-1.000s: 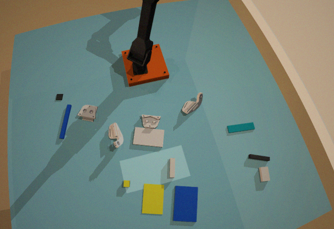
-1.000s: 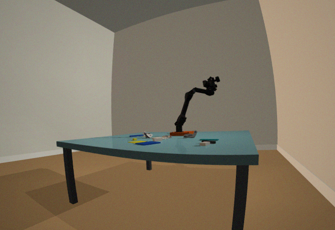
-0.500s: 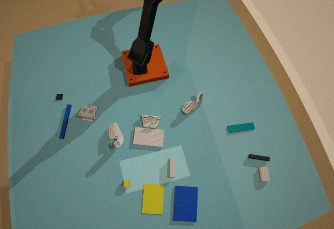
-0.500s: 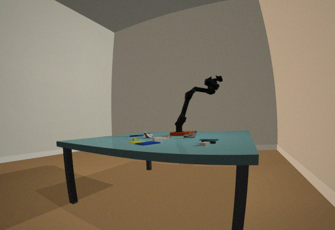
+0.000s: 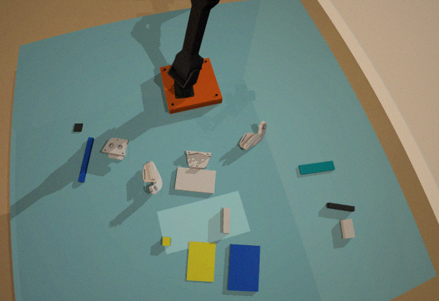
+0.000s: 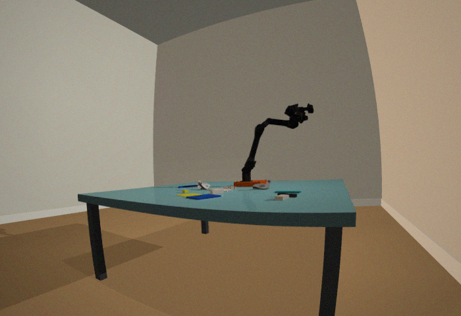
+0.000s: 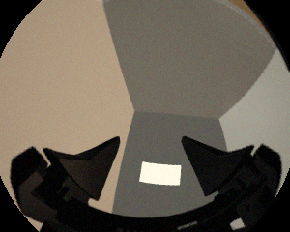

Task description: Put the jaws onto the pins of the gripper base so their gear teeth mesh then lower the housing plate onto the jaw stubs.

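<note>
The gripper base (image 5: 198, 163) is a small whitish part with two pins, at the edge of a ribbed white block (image 5: 195, 180). One pale jaw (image 5: 149, 173) (image 6: 203, 185) lies to its left in the top view. The other jaw (image 5: 250, 140) (image 6: 261, 186) lies to its upper right. Both jaws are apart from the base. The housing plate (image 5: 117, 150), whitish with two round holes, lies farther left by itself. My gripper (image 7: 152, 139) is open and empty, raised high above the table and facing the walls and ceiling. Its fingers are out of view in the top view.
The orange arm base plate (image 5: 206, 83) (image 6: 251, 183) stands behind the parts. A blue bar (image 5: 86, 159) and black square (image 5: 78, 127) lie left. Yellow (image 5: 200, 261) and blue (image 5: 244, 268) plates lie in front. A teal bar (image 5: 316, 167) and black bar (image 5: 340, 207) lie right.
</note>
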Tool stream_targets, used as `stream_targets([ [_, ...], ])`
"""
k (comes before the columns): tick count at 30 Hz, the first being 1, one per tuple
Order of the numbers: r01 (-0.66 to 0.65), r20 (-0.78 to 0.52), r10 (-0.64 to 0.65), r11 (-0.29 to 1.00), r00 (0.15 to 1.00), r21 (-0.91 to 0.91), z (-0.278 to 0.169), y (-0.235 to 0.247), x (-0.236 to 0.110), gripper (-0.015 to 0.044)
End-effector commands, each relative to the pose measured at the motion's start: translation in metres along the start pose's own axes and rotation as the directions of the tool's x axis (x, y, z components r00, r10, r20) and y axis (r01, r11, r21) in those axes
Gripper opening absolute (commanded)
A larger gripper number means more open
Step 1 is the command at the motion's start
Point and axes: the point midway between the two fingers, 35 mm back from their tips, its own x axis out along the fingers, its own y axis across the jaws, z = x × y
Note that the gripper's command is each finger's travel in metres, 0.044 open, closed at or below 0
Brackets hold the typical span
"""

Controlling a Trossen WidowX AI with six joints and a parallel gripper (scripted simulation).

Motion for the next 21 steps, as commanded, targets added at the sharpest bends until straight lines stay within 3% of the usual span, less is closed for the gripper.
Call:
stream_targets([
  [1, -0.070, 0.009, 0.070, 0.997, 0.998, 0.016, -0.005, 0.020, -0.011, 0.0440],
  [21, -0.417, 0.063, 0.413, 0.891, 0.909, 0.181, -0.040, 0.123, -0.088, 0.0440],
])
